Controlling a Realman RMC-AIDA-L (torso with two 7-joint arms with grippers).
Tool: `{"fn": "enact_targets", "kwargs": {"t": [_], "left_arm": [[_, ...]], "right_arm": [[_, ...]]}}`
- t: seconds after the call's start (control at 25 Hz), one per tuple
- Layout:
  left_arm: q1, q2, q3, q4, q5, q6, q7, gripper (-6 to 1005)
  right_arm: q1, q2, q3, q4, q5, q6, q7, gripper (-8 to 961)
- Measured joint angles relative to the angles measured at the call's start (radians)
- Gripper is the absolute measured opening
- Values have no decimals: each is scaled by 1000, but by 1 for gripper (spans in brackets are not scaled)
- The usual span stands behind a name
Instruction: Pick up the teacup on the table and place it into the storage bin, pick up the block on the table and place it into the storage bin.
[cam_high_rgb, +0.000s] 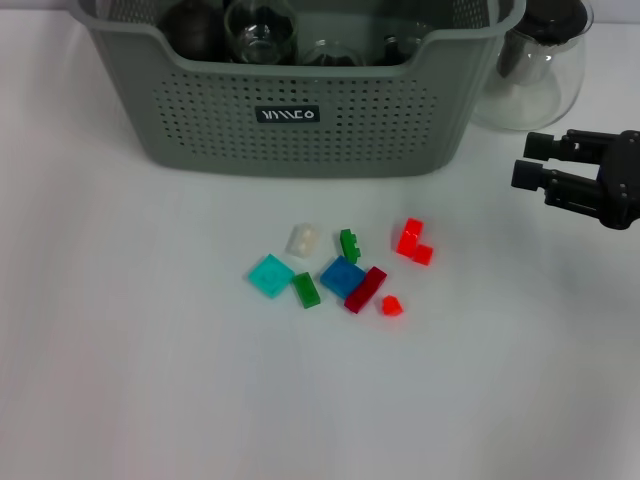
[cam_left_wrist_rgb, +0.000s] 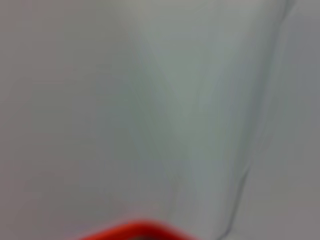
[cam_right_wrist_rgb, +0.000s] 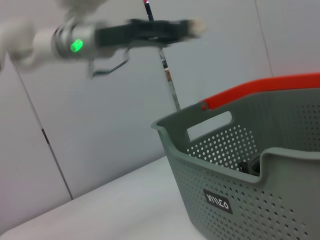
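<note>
Several small blocks lie together on the white table in front of the storage bin (cam_high_rgb: 200, 110): a cyan one (cam_high_rgb: 271, 275), a white one (cam_high_rgb: 302, 239), a blue one (cam_high_rgb: 342, 276), a dark red one (cam_high_rgb: 366, 289) and a red one (cam_high_rgb: 413, 241), among others. No teacup shows on the table. Glassware (cam_high_rgb: 260, 30) sits in the bin, and I cannot tell whether a teacup is among it. My right gripper (cam_high_rgb: 535, 162) hangs open and empty at the right edge, above the table and right of the blocks. In the right wrist view my left gripper (cam_right_wrist_rgb: 150, 30) is raised high beyond the bin (cam_right_wrist_rgb: 225, 170).
A clear glass pitcher (cam_high_rgb: 540, 80) stands just right of the bin, behind my right gripper. A red-orange rim (cam_right_wrist_rgb: 265, 90) shows behind the bin's far wall. The left wrist view holds only a grey wall and a red edge (cam_left_wrist_rgb: 140, 231).
</note>
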Motion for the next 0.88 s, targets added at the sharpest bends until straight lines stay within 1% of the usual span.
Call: {"fn": "enact_targets", "kwargs": {"t": [0.08,0.12,0.16,0.24,0.28,0.32,0.36,0.4,0.44,0.48,0.72,0.84,0.88], "left_arm": [[-71,17,108,8,162,-101,-120,240],[-105,17,153,-3,265,-148,-172,243],[-134,13,191,-23,347,-186,-206,246],[-187,-10,267,-80,506,-263,-261,253],[-206,-25,301,-108,569,-300,-283,256],[-223,-47,335,-141,638,-347,-308,259],[-223,-47,335,-141,638,-347,-308,262],[-232,-61,353,-159,679,-376,-324,265],[-243,-84,374,-184,734,-418,-351,268],[-250,-98,392,-198,759,-438,-374,272],[-257,-109,415,-198,766,-442,-393,290],[-231,-119,393,-139,746,-438,-390,300],[-205,-129,376,-89,719,-436,-384,303]], "right_arm": [[0,1,-1,-1,0,0,0,488],[1,2,-3,-2,0,0,0,488],[1,2,-3,-2,0,0,0,488],[3,2,-2,-1,1,0,0,488],[3,2,-1,0,1,-1,0,488],[4,3,0,0,1,-1,0,488],[4,3,0,0,1,-2,0,488],[5,3,0,-1,2,-2,0,488],[5,3,0,-1,2,-3,2,488],[5,3,0,-2,2,-3,4,488],[6,3,0,-6,2,-6,7,489],[6,2,0,-6,2,-5,7,489],[6,1,0,-6,2,-5,7,489]]}}
